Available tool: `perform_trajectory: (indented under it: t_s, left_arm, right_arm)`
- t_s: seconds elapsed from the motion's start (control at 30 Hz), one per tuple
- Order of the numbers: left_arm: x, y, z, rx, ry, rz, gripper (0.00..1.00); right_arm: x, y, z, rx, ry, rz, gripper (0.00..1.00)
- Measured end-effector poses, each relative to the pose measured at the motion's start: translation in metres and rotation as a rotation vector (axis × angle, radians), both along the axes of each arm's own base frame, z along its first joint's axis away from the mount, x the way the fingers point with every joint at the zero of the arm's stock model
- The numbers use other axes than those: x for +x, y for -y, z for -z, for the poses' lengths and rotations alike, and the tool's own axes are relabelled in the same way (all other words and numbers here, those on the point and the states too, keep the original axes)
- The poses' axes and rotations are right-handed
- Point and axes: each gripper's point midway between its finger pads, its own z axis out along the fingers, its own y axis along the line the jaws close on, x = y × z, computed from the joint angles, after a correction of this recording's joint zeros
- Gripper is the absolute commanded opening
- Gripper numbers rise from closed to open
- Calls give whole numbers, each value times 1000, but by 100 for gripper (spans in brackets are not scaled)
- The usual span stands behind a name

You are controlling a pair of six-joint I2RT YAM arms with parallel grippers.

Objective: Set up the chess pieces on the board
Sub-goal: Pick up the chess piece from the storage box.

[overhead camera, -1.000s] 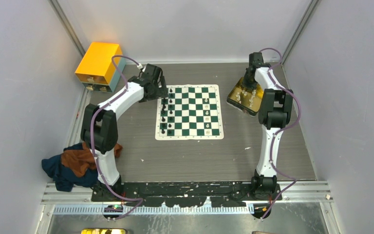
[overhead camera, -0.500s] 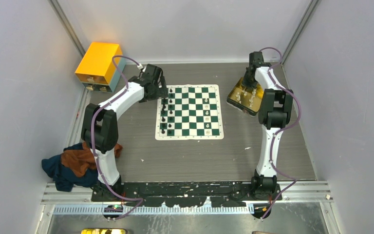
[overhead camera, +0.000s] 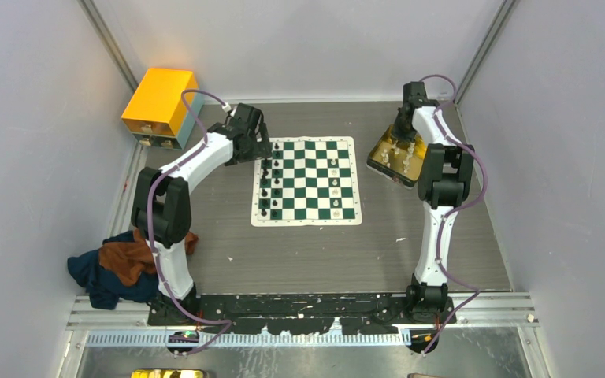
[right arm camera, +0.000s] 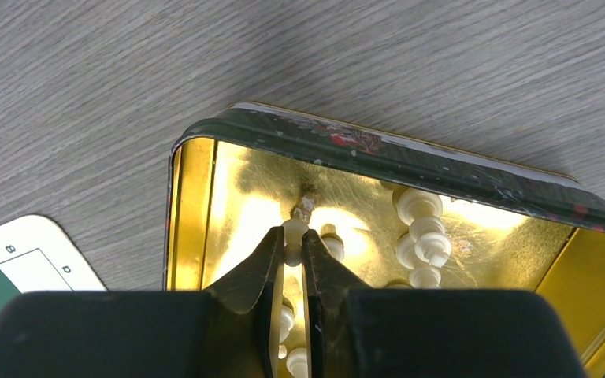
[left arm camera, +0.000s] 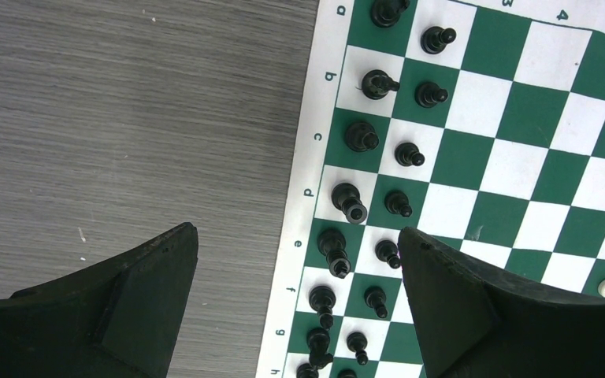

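Around the piece [right arm camera: 293, 231] in the right tool [right arm camera: 291, 238], a few chessmen [right arm camera: 419, 228] lie in tin [right arm camera: 362, 146].

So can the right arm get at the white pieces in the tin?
Probably yes. The right gripper is down inside the open tin, pinched on one white piece. Nothing covers the other pieces beside it.

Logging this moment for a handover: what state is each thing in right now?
Board: lying flat, partly set.
Black pieces: standing in two rows on its left side.
White pieces: a few standing on its right side.
Tin: open, loose white chessmen lying inside.
Left gripper: open, empty.
Right gripper: shut on one white chessman in the tin.
Cloth: crumpled.
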Motion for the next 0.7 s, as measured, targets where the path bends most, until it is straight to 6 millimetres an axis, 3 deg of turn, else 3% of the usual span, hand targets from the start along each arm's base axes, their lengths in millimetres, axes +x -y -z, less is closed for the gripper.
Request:
perform_trajectory:
  t_s: [0.23, 0.7]
  left_arm:
    - [0, 0, 0, 0, -1, 0, 98]
    - [0, 2, 0, -12, 1, 7, 98]
  right_arm:
    - [8, -10, -17, -12, 31, -24, 9]
    - [12, -114, -60, -47, 107, -236, 8]
